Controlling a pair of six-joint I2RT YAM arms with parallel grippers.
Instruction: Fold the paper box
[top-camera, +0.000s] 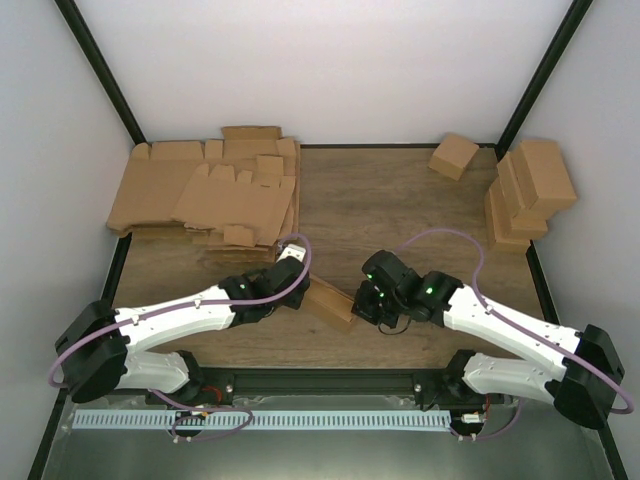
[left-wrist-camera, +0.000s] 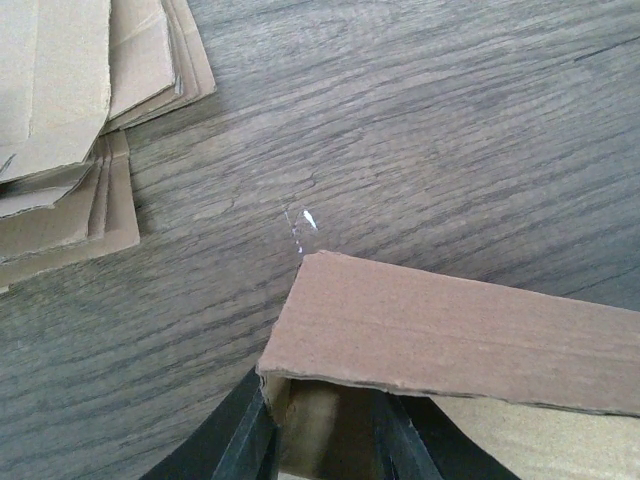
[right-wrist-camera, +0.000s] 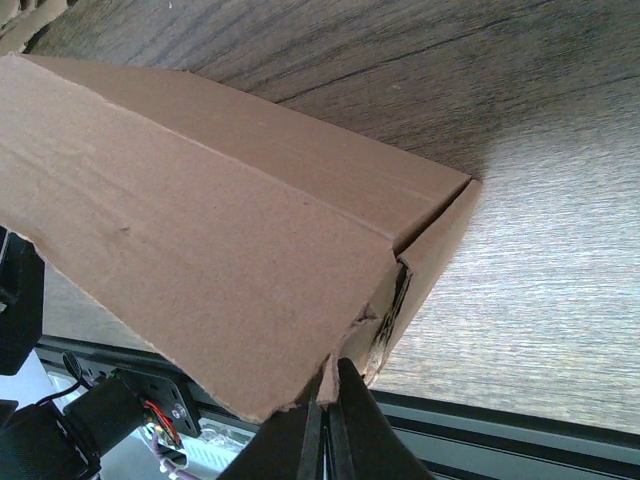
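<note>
The paper box (top-camera: 330, 300), a long brown cardboard sleeve partly folded, hangs between my two grippers near the table's front middle. My left gripper (top-camera: 300, 278) is at its left end. In the left wrist view the black fingers (left-wrist-camera: 240, 440) stand on either side of the box's open end (left-wrist-camera: 420, 330), part open. My right gripper (top-camera: 358, 303) is at the other end. In the right wrist view its jaws (right-wrist-camera: 328, 390) are pinched together on a thin torn flap edge at the corner of the box (right-wrist-camera: 200, 250).
A pile of flat cardboard blanks (top-camera: 210, 195) lies at the back left and also shows in the left wrist view (left-wrist-camera: 60, 130). Folded boxes (top-camera: 527, 190) are stacked at the back right, with one more (top-camera: 453, 155) beside them. A black rail (top-camera: 320, 380) runs along the front edge.
</note>
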